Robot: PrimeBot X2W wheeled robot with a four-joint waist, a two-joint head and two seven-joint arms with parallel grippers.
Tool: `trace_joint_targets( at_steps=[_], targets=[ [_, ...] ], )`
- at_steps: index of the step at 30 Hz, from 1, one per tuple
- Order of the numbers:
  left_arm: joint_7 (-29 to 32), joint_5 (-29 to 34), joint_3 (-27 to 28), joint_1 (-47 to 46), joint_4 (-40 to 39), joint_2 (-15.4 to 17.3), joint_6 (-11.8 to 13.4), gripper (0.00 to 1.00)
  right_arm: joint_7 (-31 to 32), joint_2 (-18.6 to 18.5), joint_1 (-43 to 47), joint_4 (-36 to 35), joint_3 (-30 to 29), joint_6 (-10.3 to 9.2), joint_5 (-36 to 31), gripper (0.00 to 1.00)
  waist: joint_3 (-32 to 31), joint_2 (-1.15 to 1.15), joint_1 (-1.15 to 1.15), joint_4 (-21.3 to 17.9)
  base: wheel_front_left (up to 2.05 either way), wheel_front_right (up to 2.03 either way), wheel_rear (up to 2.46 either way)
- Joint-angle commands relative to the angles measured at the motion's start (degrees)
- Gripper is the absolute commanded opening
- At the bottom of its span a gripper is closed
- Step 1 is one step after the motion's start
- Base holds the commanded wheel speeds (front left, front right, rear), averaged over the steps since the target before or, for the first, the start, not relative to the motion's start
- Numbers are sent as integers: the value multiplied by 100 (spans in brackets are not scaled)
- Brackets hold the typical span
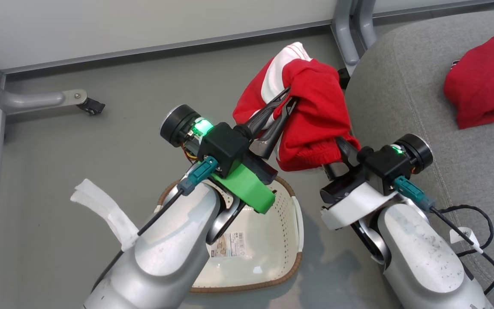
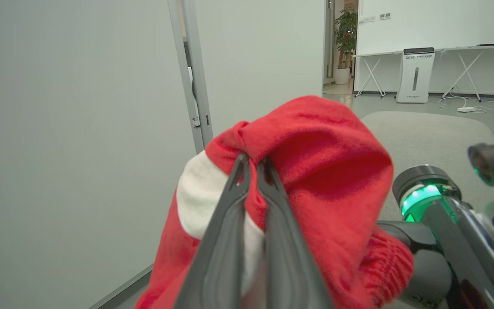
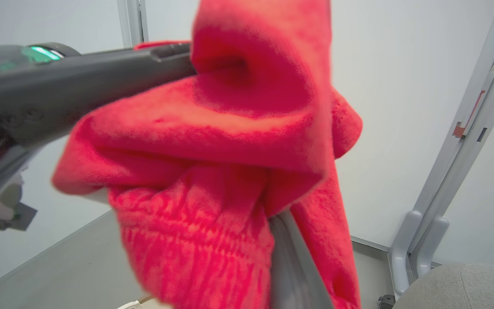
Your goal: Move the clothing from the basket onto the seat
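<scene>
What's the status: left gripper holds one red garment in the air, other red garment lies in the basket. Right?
No. Head view: the second garment lies on the grey seat, not in the basket. The left gripper does hold the lifted garment in the air.
</scene>
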Motion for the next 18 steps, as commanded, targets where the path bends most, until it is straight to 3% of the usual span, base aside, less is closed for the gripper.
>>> trace_joint_targets(
  at_steps=[1, 8, 9, 11, 12, 18],
  targets=[
    [-22, -49, -5, 97, 2, -7, -24, 0, -3, -11, 53, 14, -21, -4, 40, 0, -11, 0, 0, 2, 0, 0, 0],
    [-22, -34, -33, 122, 29, -8, -25, 0, -2, -2, 65, 5, -121, -4, 61, 0, -33, 0, 0, 46, 0, 0, 0],
    [-22, -21, -32, 120, 35, -8, -25, 42, -2, -2, 59, 3, -145, -4, 63, 0, -29, 0, 0, 57, 0, 0, 0],
    [-21, 28, -13, 113, 45, -9, -24, 94, -2, -3, 49, -5, -180, -4, 66, 0, -16, 0, 0, 73, 0, 0, 0],
    [-22, 48, -11, 107, 53, -9, -25, 100, -2, -1, 48, -8, -194, -4, 64, 0, -10, 0, 0, 80, 0, 0, 0],
    [-21, 118, 18, 91, 63, -10, -24, 100, -2, -1, 42, -31, -271, -4, 41, 0, 29, 0, 0, 109, 0, 0, 0]
  ],
)
